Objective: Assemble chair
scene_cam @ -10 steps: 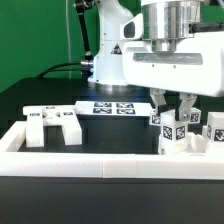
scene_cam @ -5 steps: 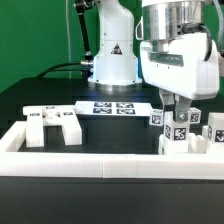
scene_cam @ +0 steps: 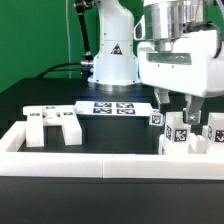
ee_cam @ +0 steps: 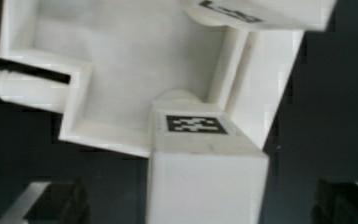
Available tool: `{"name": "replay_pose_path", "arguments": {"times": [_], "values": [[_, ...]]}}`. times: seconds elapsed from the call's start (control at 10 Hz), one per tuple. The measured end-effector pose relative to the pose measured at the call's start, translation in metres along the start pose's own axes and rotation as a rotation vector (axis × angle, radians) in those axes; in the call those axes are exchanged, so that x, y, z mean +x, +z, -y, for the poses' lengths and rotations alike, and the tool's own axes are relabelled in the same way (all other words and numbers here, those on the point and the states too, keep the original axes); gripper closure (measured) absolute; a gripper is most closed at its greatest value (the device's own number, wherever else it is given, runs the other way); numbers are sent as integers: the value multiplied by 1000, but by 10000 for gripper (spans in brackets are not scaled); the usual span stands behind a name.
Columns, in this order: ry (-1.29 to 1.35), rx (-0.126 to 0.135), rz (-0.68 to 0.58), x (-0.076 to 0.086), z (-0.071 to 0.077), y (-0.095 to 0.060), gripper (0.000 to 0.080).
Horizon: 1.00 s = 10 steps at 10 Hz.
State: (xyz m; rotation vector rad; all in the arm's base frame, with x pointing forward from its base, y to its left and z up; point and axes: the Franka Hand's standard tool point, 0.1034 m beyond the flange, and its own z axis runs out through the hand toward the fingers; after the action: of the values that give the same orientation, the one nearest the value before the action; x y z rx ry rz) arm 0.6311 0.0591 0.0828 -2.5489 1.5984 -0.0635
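My gripper (scene_cam: pixel 180 110) hangs over the chair parts on the exterior view's right, jaws open. An upright white leg post (scene_cam: pixel 177 136) with a square tag stands between the fingers, with a gap on each side. In the wrist view the same post (ee_cam: pixel 208 175) rises between my dark fingers (ee_cam: pixel 43 200), in front of a larger white slab-shaped chair part (ee_cam: pixel 123 70). More tagged white blocks (scene_cam: pixel 215 127) stand beside the post. A separate white chair piece (scene_cam: pixel 52 124) with tags lies at the exterior view's left.
The marker board (scene_cam: pixel 112 108) lies flat in the middle, before the robot's base. A long low white border rail (scene_cam: pixel 100 163) runs along the front and up the left side. Black table surface (scene_cam: pixel 115 135) shows between the left piece and the posts.
The jaws were shut round the top of the leg post and have now spread wide, letting it go. The post stays upright in place.
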Motion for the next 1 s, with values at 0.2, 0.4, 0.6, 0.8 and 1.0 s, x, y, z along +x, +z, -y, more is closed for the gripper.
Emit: {"name": "replay_pose_path", "arguments": {"times": [0.2,0.4,0.6,0.8,1.0], "values": [[-222,3,-2,2,0,0,151],[-319,3,-2,2,0,0,150],[-480,2,-3,2,0,0,150],[-674,-6,-10,2,0,0,150],[-814,-12,-13,2,-1,0,150]]}}
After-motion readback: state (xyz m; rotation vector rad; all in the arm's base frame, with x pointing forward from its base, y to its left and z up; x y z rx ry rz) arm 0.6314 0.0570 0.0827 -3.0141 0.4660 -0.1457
